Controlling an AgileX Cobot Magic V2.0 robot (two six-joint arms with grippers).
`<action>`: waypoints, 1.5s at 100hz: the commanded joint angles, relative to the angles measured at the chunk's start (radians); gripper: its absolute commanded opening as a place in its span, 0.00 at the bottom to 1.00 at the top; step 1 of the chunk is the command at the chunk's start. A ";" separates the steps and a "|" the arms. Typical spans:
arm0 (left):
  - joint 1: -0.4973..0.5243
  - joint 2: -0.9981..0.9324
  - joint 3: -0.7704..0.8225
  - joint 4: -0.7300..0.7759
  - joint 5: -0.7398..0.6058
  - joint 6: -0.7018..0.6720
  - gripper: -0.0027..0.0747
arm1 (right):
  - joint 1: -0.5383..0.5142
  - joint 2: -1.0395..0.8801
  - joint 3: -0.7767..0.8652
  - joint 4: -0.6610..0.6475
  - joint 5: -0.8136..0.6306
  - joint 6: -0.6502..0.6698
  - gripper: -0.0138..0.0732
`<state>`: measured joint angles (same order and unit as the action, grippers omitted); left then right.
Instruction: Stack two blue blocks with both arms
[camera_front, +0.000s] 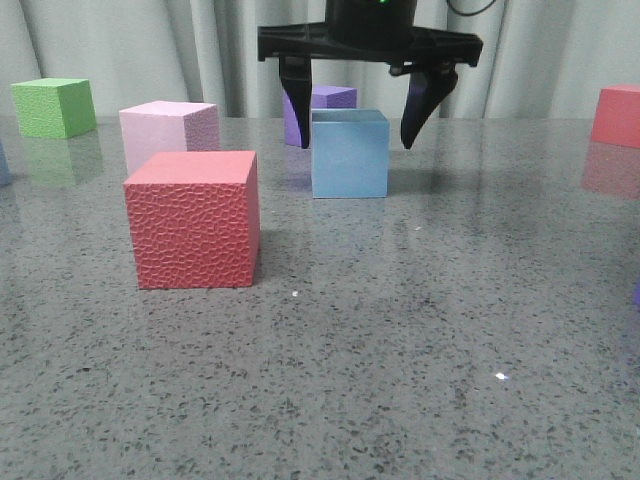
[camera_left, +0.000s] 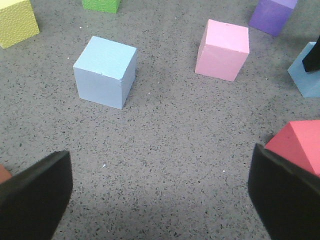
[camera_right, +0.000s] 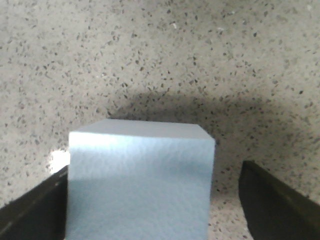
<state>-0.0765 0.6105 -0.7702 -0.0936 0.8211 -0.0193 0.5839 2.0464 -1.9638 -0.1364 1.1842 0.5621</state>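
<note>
One pale blue block (camera_front: 350, 155) stands on the grey table just beyond the middle. My right gripper (camera_front: 355, 145) hangs open over it, its black fingers (camera_front: 296, 110) reaching down on either side of the block's upper half. In the right wrist view the same blue block (camera_right: 140, 180) fills the space between the fingers, close against one finger and a gap away from the other. A second blue block (camera_left: 105, 72) stands alone in the left wrist view, some way ahead of my open left gripper (camera_left: 160, 195), which holds nothing. The left gripper does not show in the front view.
A large red cube (camera_front: 195, 220) stands at the front left, with a pink cube (camera_front: 168, 135) behind it and a green cube (camera_front: 55, 107) at the far left. A purple cube (camera_front: 325, 100) sits behind the gripped-over block. Another red cube (camera_front: 617, 115) is far right. A yellow cube (camera_left: 17, 22) lies near the second blue block.
</note>
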 joint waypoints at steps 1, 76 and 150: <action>-0.007 0.008 -0.035 -0.017 -0.062 0.000 0.91 | -0.002 -0.064 -0.067 0.007 0.005 -0.057 0.90; -0.007 0.008 -0.035 -0.022 -0.062 0.000 0.91 | -0.104 -0.176 -0.255 -0.088 0.085 -0.267 0.90; -0.007 0.008 -0.035 -0.022 -0.062 0.000 0.91 | -0.384 -0.572 0.284 0.027 -0.116 -0.411 0.90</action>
<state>-0.0765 0.6105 -0.7702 -0.1010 0.8211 -0.0193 0.2121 1.5971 -1.7728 -0.1074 1.1712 0.1642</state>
